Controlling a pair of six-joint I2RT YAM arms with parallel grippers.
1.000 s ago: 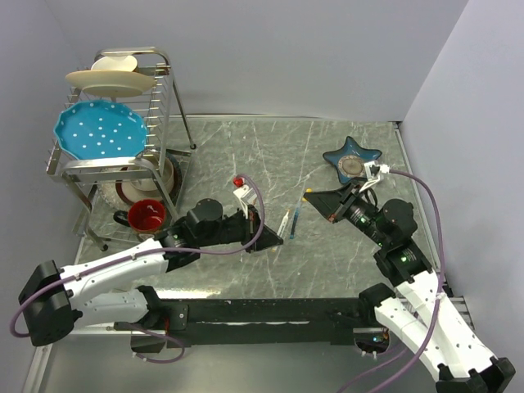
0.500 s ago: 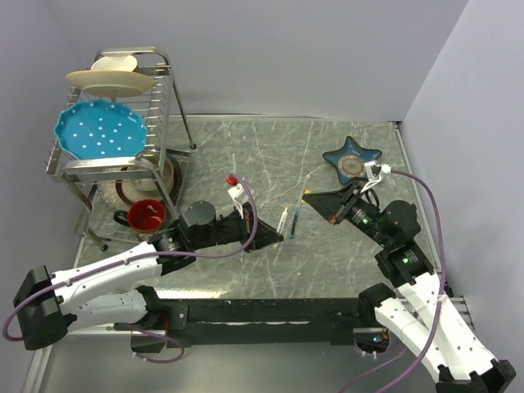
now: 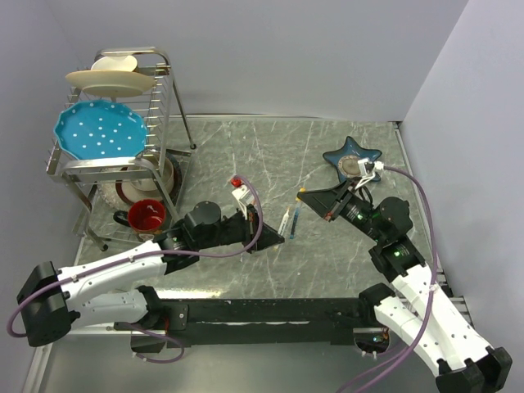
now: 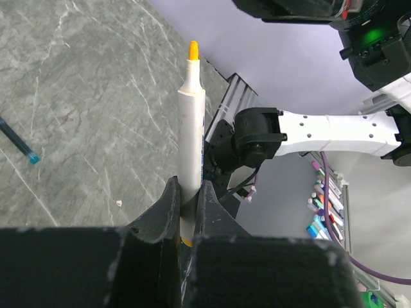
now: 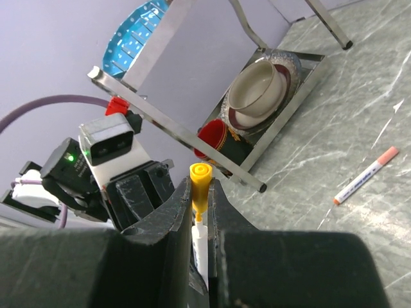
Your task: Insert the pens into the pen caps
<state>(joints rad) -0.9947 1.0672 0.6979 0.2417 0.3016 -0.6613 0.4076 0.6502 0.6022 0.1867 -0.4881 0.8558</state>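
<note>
Judging from how things lie, the task is in its early part: only the red-ended pen can be seen seated in a cap, and the yellow-orange pairing is only being lined up. The left tool (image 4: 188,187) is pressed together on the lower barrel of the yellow-orange pen (image 4: 191,128), a white-barrelled one held well above the surface (image 3: 246,147) with its coloured tip pointing away from the fingers. The right tool (image 5: 200,190) pinches the yellow-orange cap (image 5: 200,183) between its fingertips, the cap's round open mouth facing outward toward the left arm. In the overhead view the two tools face each other across a gap, so pen tip and cap are near but plainly apart; the push of tip into mouth is not yet done. Between and below them, two more pens lie loose on the surface: the blue pen (image 3: 295,221) and the red-ended pen (image 5: 366,174), also white-barrelled. The red-ended pen already wears its cap; whether the blue one does is too small to tell, and no spare caps can be made out anywhere. What is left, as I read it, is to close the gap and seat the yellow-orange pair, set it down, then find a cap for the blue pen, if it has none, and do likewise with it.
</note>
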